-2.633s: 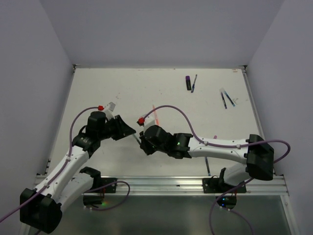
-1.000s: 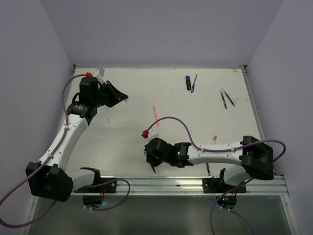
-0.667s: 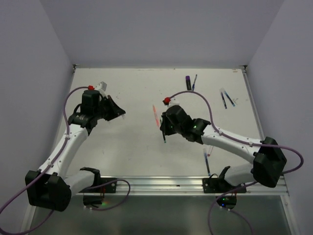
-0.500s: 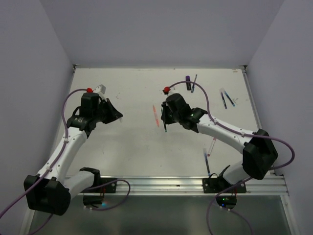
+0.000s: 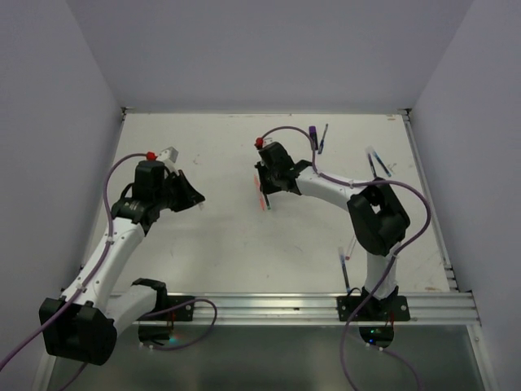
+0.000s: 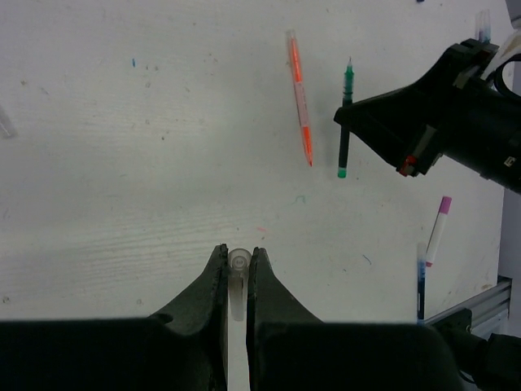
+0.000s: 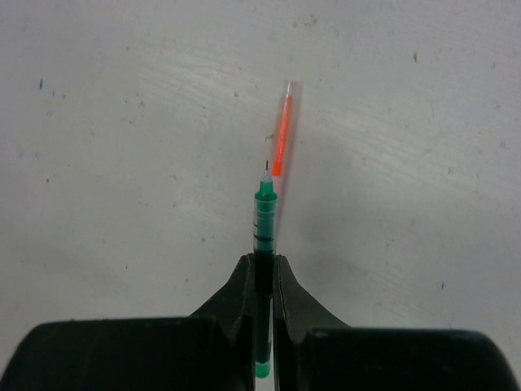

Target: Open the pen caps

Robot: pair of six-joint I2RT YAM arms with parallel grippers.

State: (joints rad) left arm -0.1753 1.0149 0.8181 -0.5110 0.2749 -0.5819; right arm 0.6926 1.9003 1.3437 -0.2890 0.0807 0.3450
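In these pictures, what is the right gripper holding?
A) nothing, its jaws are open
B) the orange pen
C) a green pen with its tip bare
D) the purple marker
C: in the right wrist view, the right gripper is shut on the green pen, whose fine tip is uncovered. The orange pen lies loose beyond it.

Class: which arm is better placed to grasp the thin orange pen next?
Right. The right gripper, though shut on a slim green pen, hangs beside the orange pen; the left gripper, shut on a clear cap, is farther.
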